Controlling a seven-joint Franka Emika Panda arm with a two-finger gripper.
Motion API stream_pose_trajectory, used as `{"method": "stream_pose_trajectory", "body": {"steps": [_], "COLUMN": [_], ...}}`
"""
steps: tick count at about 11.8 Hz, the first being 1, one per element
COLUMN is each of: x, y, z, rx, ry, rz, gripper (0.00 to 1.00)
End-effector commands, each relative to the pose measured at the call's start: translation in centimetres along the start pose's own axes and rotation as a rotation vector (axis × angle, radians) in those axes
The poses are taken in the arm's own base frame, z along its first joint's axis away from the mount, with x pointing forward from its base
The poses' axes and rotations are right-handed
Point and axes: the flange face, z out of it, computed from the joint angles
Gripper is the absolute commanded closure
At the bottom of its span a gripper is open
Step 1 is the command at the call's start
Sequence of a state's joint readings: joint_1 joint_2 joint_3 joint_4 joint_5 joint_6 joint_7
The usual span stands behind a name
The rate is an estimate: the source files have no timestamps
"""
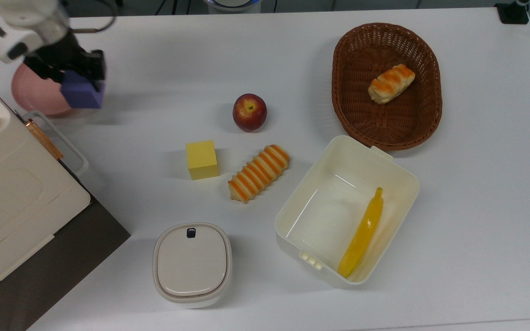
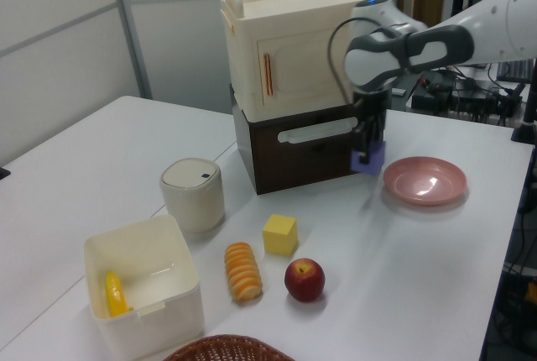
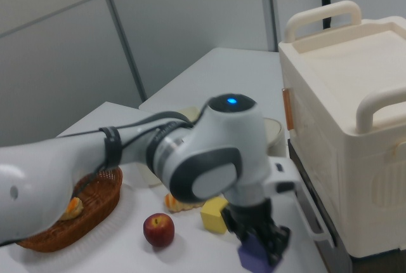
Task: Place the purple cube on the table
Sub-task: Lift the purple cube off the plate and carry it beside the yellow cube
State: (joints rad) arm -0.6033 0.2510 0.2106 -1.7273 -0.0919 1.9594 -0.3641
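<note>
The purple cube (image 1: 83,95) hangs in the air, held by my gripper (image 1: 81,82), which is shut on it. In the top view it sits over the right rim of the pink plate (image 1: 35,94). In the left view the purple cube (image 2: 369,158) and gripper (image 2: 367,144) are just left of the pink plate (image 2: 425,180), above the white table (image 2: 403,260). The right view has the cube (image 3: 255,255) under the gripper (image 3: 260,238) at the bottom edge. The white table (image 1: 164,59) spreads under everything.
A cream cabinet on a brown base (image 1: 12,193) fills the top view's left edge. A red apple (image 1: 249,112), yellow cube (image 1: 202,159), striped bread (image 1: 259,173), lidded pot (image 1: 192,264), open box with a banana (image 1: 345,211) and wicker basket (image 1: 387,85) stand on the table.
</note>
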Motion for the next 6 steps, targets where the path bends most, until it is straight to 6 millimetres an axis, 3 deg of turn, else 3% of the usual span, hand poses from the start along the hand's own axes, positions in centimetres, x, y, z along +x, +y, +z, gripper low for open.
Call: {"method": "stream_pose_trajectory", "body": {"steps": [1,2,3,6], "x": [2.5,3.2,3.8,4.6], "y": [-9.5,-12.0,-14.4,-19.2], "z": [-0.2,-0.6,-1.0,-3.7], "rx": [-0.016,-0.019,-0.021,-0.028], "ry": [-0.022,-0.010,-0.004,-0.001], "rz": [0.065,0.085,0.086,0.060], "gripper": [0.35,0.28,0.00,0.00]}}
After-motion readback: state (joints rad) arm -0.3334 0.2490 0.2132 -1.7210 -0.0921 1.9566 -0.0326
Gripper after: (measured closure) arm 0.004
